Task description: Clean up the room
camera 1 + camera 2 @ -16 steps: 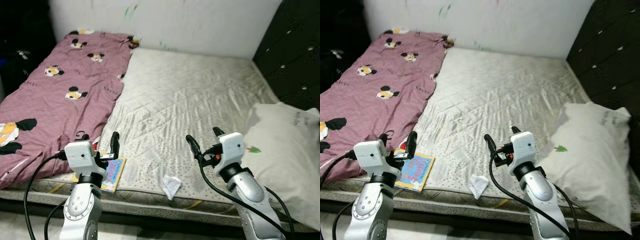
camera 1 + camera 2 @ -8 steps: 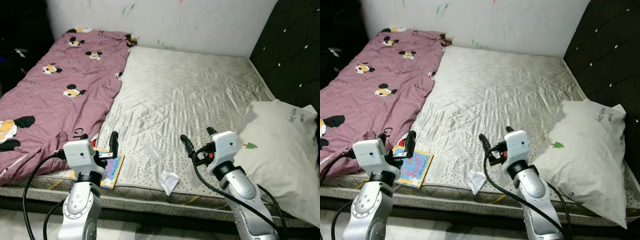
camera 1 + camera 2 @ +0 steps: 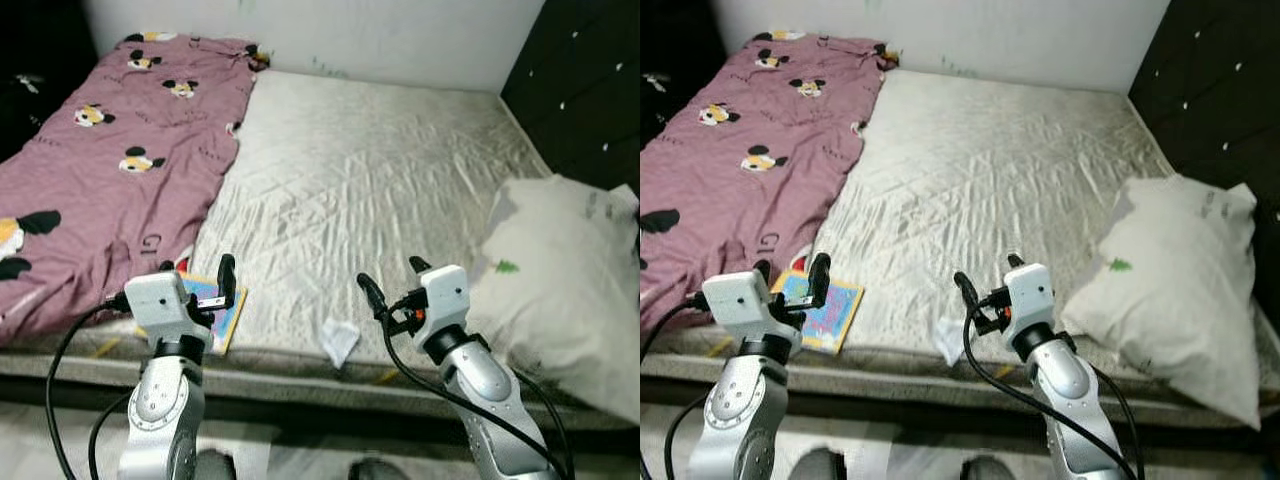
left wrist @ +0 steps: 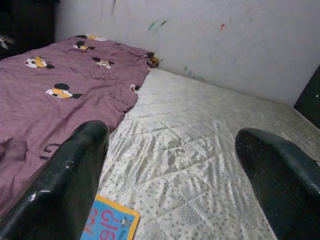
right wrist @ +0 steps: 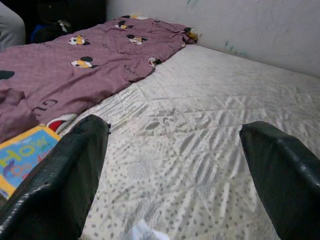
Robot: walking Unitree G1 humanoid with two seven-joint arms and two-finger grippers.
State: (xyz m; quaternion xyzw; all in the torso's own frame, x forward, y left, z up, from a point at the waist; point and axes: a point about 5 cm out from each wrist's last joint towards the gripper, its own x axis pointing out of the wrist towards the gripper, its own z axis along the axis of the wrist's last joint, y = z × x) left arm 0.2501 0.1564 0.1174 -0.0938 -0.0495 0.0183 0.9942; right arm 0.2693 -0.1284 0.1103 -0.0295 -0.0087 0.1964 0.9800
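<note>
Your view has shifted over the last second: the whole bed [image 3: 380, 150] sits a little differently in frame, with more of its near edge and the floor below showing, so read that as the head camera moving, not the things. The things themselves lie as they did. The crumpled white paper [image 3: 341, 340] rests at the bed's near edge, roughly midway along it and partly hanging over. The colourful book [image 3: 222, 310] lies flat near the bed's near left corner, just beside the hem of the purple blanket [image 3: 110, 170], which covers the left side up to the far left corner. The white pillow [image 3: 570, 270] sits along the right edge. Your left hand [image 3: 196, 290] hovers above the book with its fingers spread and empty; the left wrist view shows the book's corner just below the fingers. Your right hand [image 3: 392, 289] hangs over the near edge just beside the paper, fingers apart, holding nothing. Both have kept that spread over the second. Judgement: nothing is picked up yet; you are settling into reach. The paper looks nearest for the right hand, the book for the left.
</note>
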